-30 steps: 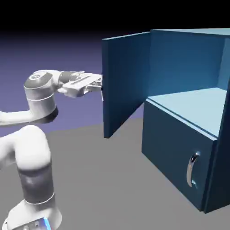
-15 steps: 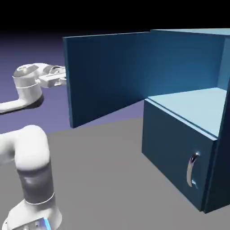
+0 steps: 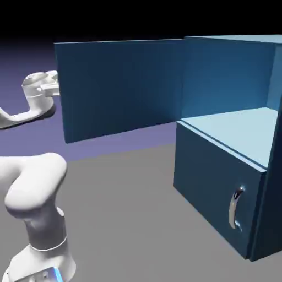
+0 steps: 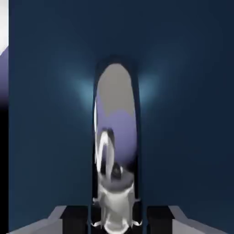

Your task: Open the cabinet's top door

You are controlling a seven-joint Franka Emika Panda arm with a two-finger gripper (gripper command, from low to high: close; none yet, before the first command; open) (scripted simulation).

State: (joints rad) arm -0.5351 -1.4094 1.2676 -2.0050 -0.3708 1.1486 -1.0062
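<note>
Top door (image 3: 118,88) of cabinet (image 3: 231,77) swung wide toward exterior view's left, gripper (image 4: 116,218) clamped on its silver handle (image 4: 115,137); risk: overtravel straining hinge or handle slipping free.

In the exterior view the top door (image 3: 118,88) swings wide and hides the gripper behind its left edge; the cabinet (image 3: 231,148) runs off the right edge, and the arm (image 3: 33,187) off lower left
</note>
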